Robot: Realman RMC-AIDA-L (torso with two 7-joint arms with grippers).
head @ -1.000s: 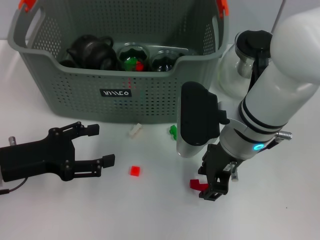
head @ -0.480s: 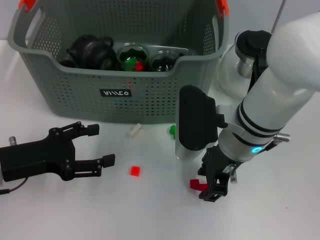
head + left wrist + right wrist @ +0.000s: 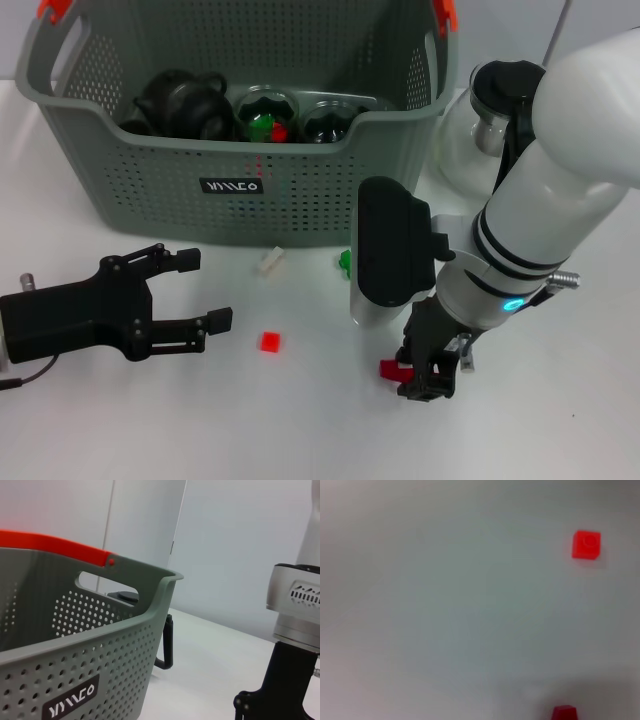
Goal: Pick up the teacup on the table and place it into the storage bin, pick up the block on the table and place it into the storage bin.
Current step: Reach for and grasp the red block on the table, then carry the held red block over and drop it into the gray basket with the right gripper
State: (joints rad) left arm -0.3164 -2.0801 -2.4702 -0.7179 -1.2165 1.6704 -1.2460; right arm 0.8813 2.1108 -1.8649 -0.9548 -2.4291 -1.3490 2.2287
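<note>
The grey-green storage bin stands at the back, and its near wall shows on the left in the left wrist view. Inside it sit two glass teacups with small blocks in them, next to a black teapot. A dark red block lies on the table. My right gripper points down right beside it, touching or nearly touching it. The right wrist view shows this block at its edge. My left gripper rests open at the lower left, holding nothing.
On the table lie a bright red block, a white block and a green block. A glass pot with a black handle stands to the right of the bin, behind my right arm.
My right gripper has closed slightly at the dark red block. The block has stayed in place, and the left arm has barely moved.
</note>
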